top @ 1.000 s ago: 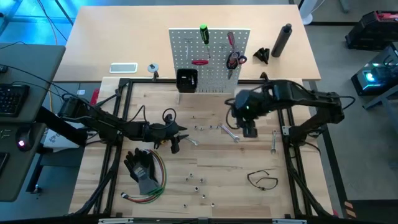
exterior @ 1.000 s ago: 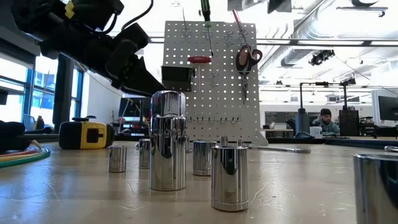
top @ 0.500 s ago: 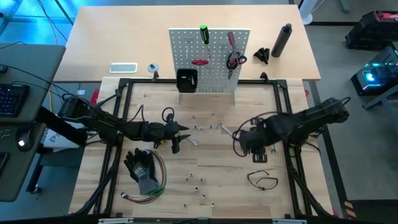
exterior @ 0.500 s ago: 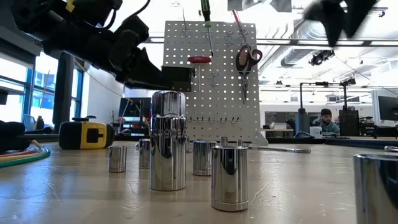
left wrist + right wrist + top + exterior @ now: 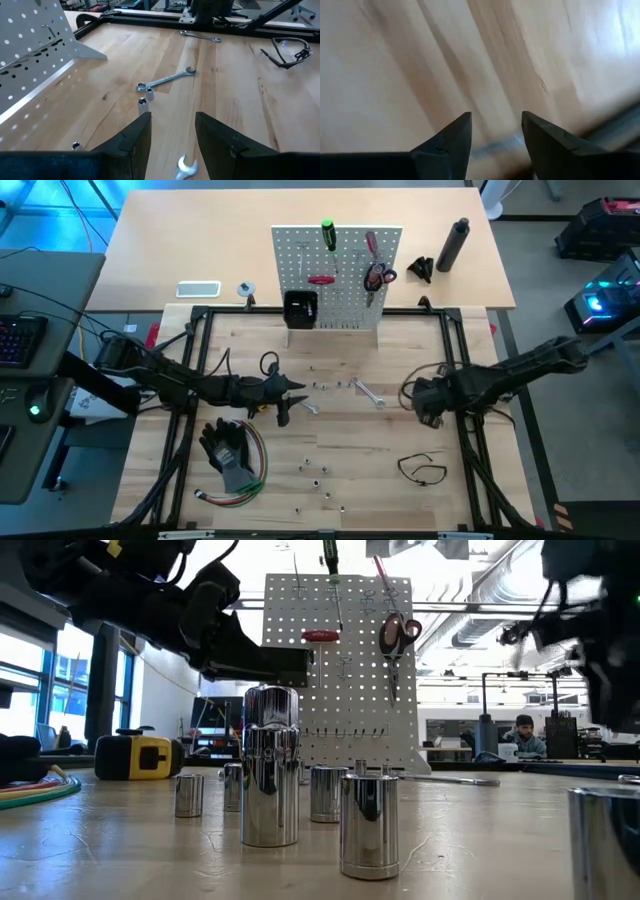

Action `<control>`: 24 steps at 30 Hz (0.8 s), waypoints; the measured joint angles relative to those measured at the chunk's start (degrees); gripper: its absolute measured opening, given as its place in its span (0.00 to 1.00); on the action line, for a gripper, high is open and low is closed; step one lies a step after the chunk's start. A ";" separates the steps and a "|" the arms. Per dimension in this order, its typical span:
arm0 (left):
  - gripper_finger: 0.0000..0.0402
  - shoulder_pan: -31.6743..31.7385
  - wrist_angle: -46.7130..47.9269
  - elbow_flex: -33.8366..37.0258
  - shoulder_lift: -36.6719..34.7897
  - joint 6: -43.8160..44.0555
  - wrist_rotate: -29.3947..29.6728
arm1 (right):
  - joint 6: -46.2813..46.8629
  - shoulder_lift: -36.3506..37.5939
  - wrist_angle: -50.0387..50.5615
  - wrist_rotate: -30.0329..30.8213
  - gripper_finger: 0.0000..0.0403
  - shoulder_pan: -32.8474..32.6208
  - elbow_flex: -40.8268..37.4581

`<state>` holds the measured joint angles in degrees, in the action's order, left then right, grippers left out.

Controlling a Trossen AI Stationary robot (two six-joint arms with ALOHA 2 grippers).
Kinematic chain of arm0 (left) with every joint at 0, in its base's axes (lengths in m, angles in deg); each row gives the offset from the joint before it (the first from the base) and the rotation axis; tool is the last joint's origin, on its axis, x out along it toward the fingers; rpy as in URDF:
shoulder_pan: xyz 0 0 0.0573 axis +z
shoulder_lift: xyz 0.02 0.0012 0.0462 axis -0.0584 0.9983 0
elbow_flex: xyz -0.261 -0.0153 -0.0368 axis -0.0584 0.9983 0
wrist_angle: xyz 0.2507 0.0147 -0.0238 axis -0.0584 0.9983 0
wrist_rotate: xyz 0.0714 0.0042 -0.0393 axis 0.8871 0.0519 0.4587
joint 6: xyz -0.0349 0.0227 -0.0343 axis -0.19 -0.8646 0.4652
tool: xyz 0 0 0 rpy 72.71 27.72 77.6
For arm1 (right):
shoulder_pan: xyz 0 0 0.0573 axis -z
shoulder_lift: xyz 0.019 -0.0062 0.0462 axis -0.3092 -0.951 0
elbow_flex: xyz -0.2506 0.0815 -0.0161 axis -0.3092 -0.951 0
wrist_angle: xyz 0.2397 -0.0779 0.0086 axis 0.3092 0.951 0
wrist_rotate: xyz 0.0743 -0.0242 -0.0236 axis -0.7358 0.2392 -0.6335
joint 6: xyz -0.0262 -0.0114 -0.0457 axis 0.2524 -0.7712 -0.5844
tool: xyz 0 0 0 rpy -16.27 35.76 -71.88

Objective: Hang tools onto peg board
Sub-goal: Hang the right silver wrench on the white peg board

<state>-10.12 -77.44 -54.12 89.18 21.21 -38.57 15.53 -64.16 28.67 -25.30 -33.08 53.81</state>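
Observation:
The white peg board [image 5: 337, 275] stands at the far side with a green screwdriver [image 5: 327, 234], a red screwdriver [image 5: 371, 245], red-handled scissors [image 5: 377, 277] and a black bin [image 5: 300, 307] on it. One silver wrench [image 5: 368, 392] lies mid-table and another [image 5: 183, 167] lies just under my left gripper [image 5: 297, 389], which is open and empty. My right gripper [image 5: 427, 404] is open and low over the right-hand wrench [image 5: 200, 36]. A pair of black-framed safety glasses lies on the table nearer the front.
Black gloves [image 5: 228, 448] and coloured wires [image 5: 250, 480] lie at the front left. Small metal sockets [image 5: 318, 472] are scattered at the front and stand close in the low view [image 5: 270, 765]. A yellow tape measure [image 5: 140, 755] sits at the left. A black bottle [image 5: 455, 243] stands behind the board.
My right gripper has swung from in front of the peg board toward the table's near and right side and gone down to just above the right-hand wrench. Its arm is now drawn back, with its elbow out past the table's right edge.

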 joint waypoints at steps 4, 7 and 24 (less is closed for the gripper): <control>0.37 0.62 -2.09 0.03 1.77 0.00 0.02 | 10.93 4.77 2.48 6.79 0.39 1.79 0.68; 0.37 1.24 -5.36 -0.04 4.58 0.02 -0.31 | 15.85 7.08 2.03 7.98 0.38 2.51 0.87; 0.37 2.29 -9.48 -9.70 22.66 -3.62 -11.70 | 31.39 5.63 -6.12 5.60 0.37 2.43 -6.02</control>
<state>-7.84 -86.93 -63.83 111.84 17.60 -50.28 46.91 -58.53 22.55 -19.70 -30.65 47.80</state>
